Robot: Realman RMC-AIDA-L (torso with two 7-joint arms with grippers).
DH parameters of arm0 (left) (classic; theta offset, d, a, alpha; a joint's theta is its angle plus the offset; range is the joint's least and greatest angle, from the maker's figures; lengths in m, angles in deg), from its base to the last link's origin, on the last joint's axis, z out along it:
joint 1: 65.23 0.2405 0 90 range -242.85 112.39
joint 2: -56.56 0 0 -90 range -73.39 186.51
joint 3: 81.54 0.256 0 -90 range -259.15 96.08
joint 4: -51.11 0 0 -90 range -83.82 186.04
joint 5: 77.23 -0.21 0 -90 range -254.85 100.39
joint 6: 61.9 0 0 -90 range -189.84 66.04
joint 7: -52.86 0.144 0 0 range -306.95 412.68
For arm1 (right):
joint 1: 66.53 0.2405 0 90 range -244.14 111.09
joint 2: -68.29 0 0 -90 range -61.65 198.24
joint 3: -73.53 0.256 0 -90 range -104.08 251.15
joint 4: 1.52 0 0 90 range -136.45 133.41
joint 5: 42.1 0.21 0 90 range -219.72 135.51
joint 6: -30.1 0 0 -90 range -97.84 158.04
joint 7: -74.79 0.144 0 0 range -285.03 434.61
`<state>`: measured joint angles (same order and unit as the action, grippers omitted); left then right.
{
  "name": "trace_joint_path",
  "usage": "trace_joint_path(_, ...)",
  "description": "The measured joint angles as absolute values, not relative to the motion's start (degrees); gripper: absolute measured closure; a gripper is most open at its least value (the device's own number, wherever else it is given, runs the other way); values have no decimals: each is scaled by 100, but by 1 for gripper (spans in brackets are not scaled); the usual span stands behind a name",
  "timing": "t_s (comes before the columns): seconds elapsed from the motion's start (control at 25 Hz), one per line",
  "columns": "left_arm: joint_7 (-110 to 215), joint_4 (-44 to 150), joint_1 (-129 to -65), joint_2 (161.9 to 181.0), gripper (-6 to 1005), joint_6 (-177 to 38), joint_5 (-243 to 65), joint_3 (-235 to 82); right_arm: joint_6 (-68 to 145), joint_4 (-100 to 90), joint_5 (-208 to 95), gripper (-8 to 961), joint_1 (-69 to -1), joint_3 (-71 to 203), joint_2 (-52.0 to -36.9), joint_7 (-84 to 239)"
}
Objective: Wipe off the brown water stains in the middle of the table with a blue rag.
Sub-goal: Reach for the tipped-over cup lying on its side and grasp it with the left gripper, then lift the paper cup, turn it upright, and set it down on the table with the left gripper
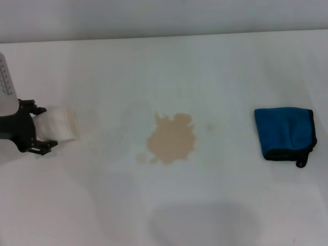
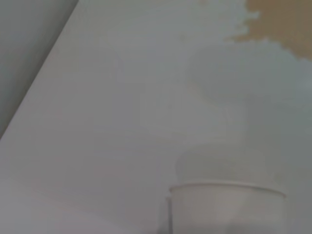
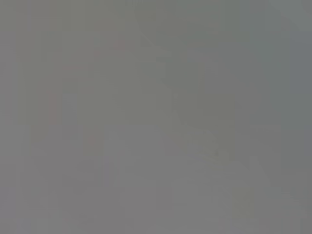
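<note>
The left gripper (image 1: 48,134) sits at nine o'clock on the table (image 1: 230,205), its jaws clenched around a white cup (image 1: 59,124). The brown water stains (image 1: 171,139) lie at centre; the blue rag (image 1: 283,131) rests untouched at three o'clock. The right gripper is unseen. Risk: a tipped cup could add to the spill.

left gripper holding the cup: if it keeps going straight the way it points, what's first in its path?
Probably the brown water stains: the left gripper, shut on the white cup, points across bare table toward them. Its height is unclear.
</note>
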<state>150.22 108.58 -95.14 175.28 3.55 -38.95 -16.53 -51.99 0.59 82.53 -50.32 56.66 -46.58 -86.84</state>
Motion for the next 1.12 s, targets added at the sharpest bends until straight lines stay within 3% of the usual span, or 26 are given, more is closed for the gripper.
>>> trace_joint_path(0.64,15085,10726,-9355,17539,148,291,-3368,-1654,-5199,59,8252,98,-5030,5666,-4658,-8684)
trace_joint_path(0.76,15205,10759,-9276,17539,248,292,-2907,-1681,-5199,52,8247,99,-5032,5666,-4654,-8684)
trace_joint_path(1.12,16426,10570,-8905,17565,305,8,-362,-1646,-5178,4,8243,98,-5013,5666,-4649,-8684)
